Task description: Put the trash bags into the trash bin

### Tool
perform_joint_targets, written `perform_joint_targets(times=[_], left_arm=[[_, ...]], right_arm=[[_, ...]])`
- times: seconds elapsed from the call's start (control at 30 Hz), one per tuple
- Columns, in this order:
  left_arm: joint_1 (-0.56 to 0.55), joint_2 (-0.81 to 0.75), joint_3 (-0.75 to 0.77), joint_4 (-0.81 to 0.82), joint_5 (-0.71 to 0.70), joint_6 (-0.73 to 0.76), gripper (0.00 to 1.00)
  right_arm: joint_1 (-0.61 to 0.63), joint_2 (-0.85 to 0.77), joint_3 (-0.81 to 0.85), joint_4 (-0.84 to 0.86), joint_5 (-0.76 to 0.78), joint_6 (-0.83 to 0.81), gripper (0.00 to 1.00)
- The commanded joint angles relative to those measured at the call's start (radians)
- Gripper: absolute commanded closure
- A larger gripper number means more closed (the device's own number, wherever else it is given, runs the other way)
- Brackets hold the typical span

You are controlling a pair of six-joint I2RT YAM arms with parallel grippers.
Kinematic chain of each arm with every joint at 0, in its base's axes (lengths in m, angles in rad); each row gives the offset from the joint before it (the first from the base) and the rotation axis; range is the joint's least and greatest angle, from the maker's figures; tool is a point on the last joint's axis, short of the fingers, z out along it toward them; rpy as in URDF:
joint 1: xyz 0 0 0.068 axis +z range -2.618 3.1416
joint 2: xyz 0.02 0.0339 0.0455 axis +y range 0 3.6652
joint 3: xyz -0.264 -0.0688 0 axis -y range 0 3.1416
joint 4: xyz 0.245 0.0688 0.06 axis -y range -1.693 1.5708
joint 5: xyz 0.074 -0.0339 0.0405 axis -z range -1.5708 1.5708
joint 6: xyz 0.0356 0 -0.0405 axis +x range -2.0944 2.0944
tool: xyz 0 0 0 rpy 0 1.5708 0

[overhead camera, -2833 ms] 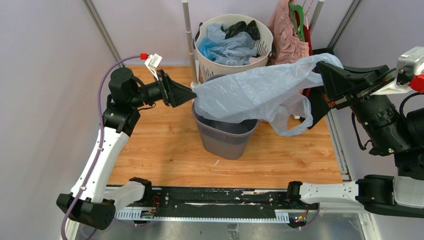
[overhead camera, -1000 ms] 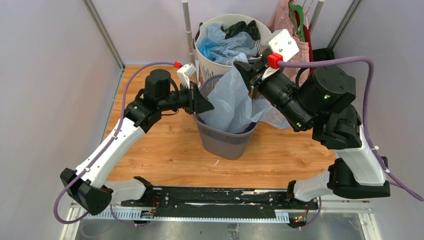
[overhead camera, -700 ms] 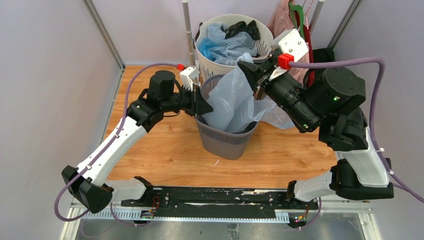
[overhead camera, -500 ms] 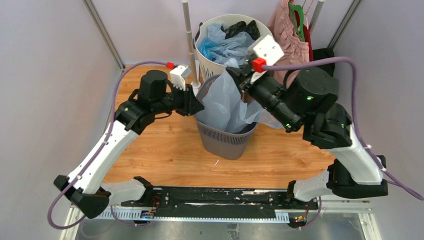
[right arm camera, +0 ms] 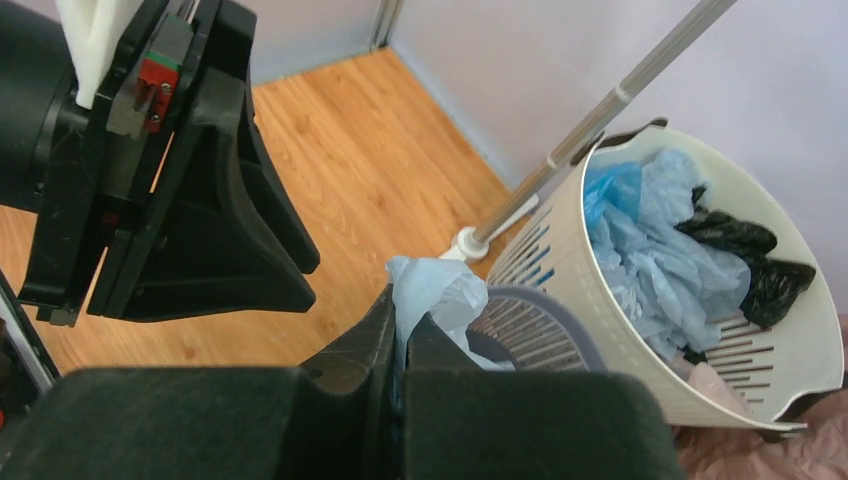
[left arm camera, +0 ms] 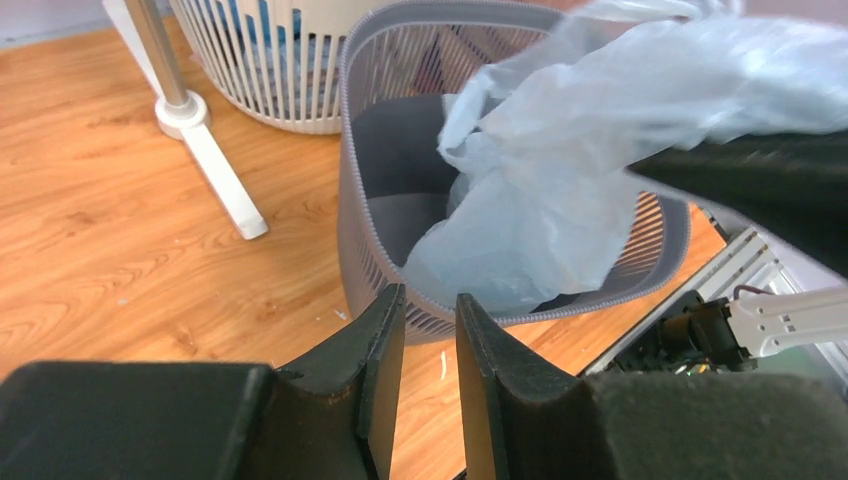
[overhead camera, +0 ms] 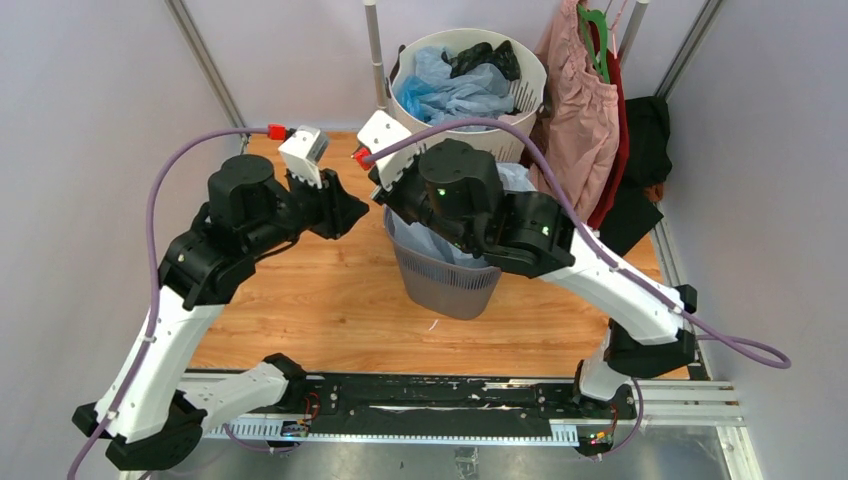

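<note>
The dark grey mesh trash bin [overhead camera: 445, 285] stands mid-floor. The pale blue trash bag [overhead camera: 425, 245] hangs mostly inside it; in the left wrist view the bag [left arm camera: 560, 180] bulges over the rim [left arm camera: 350, 200]. My right gripper [right arm camera: 400, 305] is shut on a bunched end of the bag [right arm camera: 435, 285], above the bin's left rim [right arm camera: 540, 310]. In the top view its arm covers the bin and the right gripper [overhead camera: 395, 200] points left. My left gripper [left arm camera: 430, 300] is narrowly open and empty, just left of the bin [overhead camera: 355, 210], apart from the bag.
A round white slotted basket [overhead camera: 530, 75] with blue and black bags stands behind the bin. A metal pole [overhead camera: 375, 50] on a white foot [left arm camera: 215, 175] is beside it. A pink garment [overhead camera: 575, 110] and dark cloth [overhead camera: 645, 130] hang at the back right. Walls close both sides.
My left gripper has let go of the bag and drawn back to the left. My right arm has swung left over the bin, carrying the bag's end down with it.
</note>
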Motion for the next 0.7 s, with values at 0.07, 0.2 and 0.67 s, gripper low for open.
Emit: perform_joint_targets(times=[0.07,0.2,0.67], left_arm=[[-0.004,0.025,-0.03,0.045,0.113,-0.045,0.71],[-0.004,0.019,-0.048,0.136,0.193,-0.106,0.71],[-0.005,-0.079,-0.207,0.532,0.314,-0.437,0.6]], right_arm=[[-0.06,0.004,0.024,-0.077,0.05,0.061,1.0],[-0.075,-0.007,0.015,-0.08,0.004,0.087,1.0],[-0.079,0.015,0.009,-0.065,0.122,0.273,1.0]])
